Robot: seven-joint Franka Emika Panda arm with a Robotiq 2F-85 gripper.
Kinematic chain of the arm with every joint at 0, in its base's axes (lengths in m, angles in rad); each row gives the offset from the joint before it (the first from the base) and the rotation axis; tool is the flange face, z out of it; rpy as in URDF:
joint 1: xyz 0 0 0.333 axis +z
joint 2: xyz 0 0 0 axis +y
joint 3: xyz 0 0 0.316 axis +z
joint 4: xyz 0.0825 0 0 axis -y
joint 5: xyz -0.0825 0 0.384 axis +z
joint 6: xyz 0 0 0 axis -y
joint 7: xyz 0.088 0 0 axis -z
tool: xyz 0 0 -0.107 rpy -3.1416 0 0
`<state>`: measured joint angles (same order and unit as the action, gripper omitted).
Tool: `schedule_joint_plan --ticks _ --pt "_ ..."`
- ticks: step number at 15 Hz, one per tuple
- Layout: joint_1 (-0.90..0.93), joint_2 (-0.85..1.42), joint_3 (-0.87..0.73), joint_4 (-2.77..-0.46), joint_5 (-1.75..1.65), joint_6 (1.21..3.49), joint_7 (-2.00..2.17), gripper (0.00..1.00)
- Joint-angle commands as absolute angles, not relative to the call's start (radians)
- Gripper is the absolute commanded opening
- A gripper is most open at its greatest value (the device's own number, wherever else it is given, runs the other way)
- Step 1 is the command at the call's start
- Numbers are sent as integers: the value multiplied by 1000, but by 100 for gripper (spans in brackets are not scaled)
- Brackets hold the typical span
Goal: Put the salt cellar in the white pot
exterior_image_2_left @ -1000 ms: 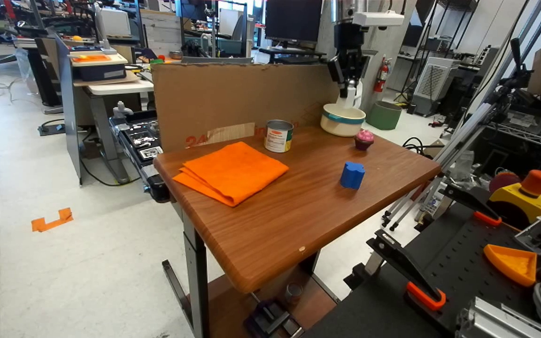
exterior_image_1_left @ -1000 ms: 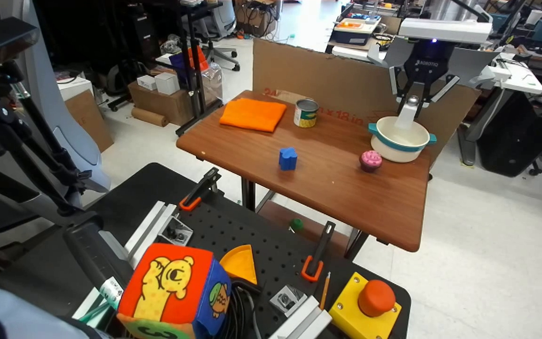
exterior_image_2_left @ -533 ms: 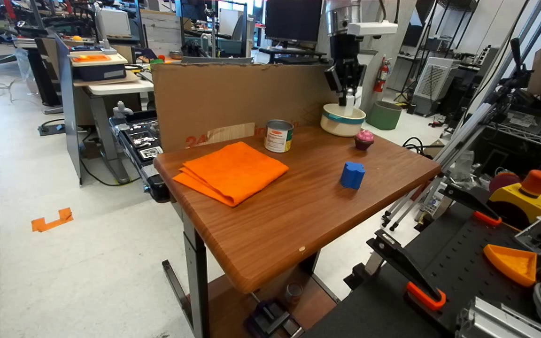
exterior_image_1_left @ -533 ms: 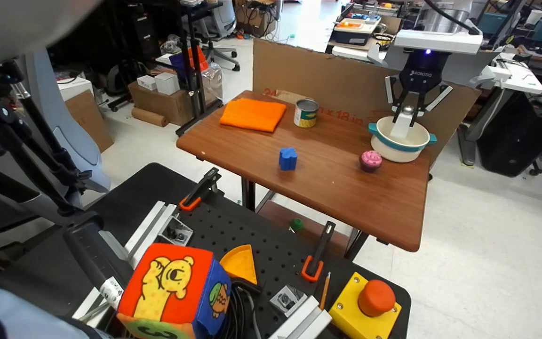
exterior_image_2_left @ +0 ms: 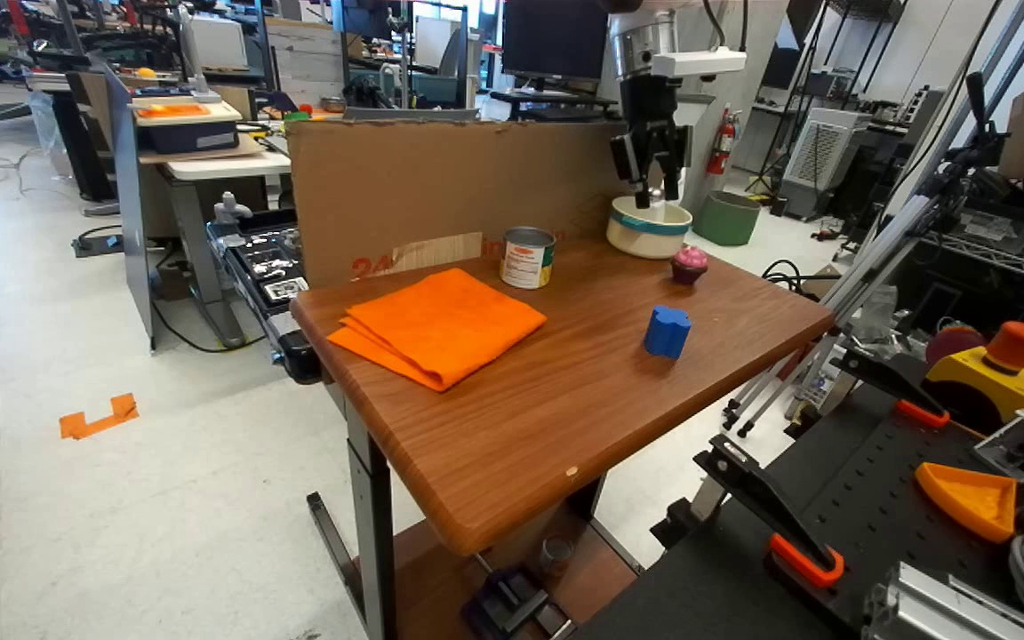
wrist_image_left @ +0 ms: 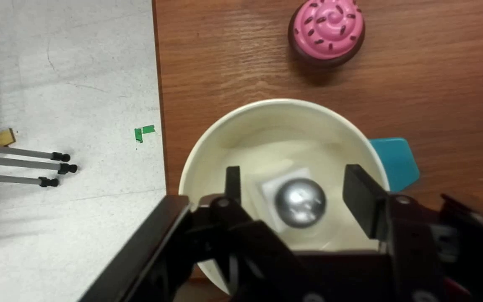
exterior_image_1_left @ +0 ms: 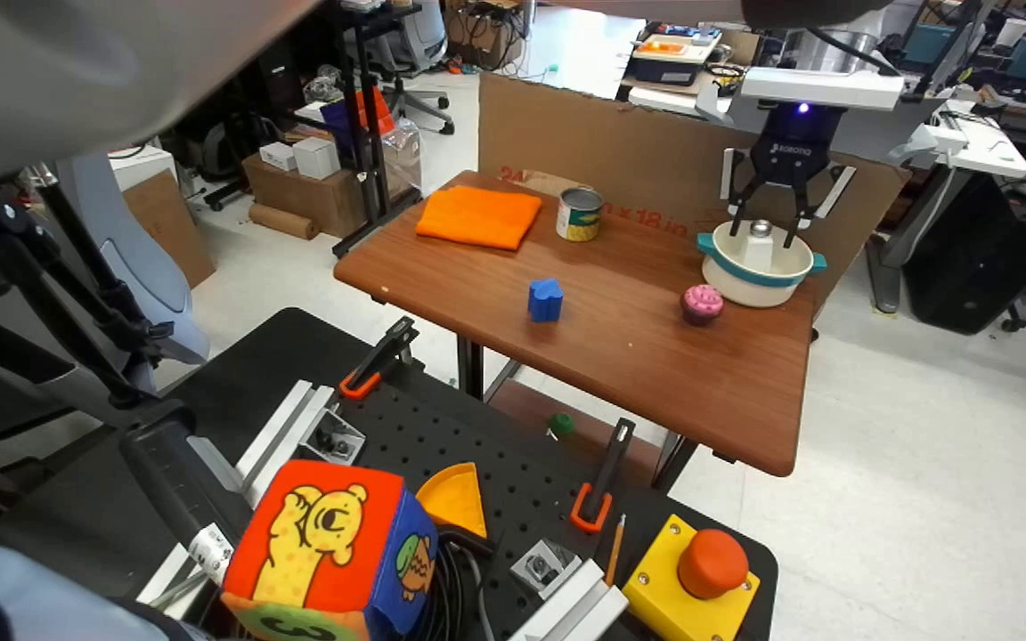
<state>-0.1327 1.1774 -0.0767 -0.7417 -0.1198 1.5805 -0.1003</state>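
Note:
The white pot (exterior_image_1_left: 752,289) with teal handles stands at the table's far corner; it also shows in an exterior view (exterior_image_2_left: 644,242) and the wrist view (wrist_image_left: 283,113). The salt cellar (exterior_image_1_left: 757,254), slim and white with a silver top, stands upright inside it. In the wrist view the silver top of the salt cellar (wrist_image_left: 300,203) shows from above. My gripper (exterior_image_1_left: 762,234) is open above the pot. Its fingers (wrist_image_left: 294,188) are on either side of the salt cellar with gaps, not touching it. The pot's wall hides the salt cellar's base in both exterior views.
A pink-topped cupcake (exterior_image_1_left: 702,304) stands close beside the pot. A blue block (exterior_image_1_left: 545,301), a can (exterior_image_1_left: 580,215) and an orange cloth (exterior_image_1_left: 480,217) lie on the table (exterior_image_1_left: 638,365). A cardboard sheet (exterior_image_1_left: 620,151) stands behind the pot and the can.
My gripper came down with the salt cellar into the pot, then its fingers opened and let go. The salt cellar now stands in the pot, free of the fingers.

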Motion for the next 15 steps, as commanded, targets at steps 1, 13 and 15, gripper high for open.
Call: schedule_joint_plan --ticks 1,13,15 --pt "-128 1214 -82 -663 -126 1519 -104 95" --pt "-142 1089 -30 -734 -47 1552 -128 100" --pt "-144 1080 -27 -747 -46 1553 -128 100"
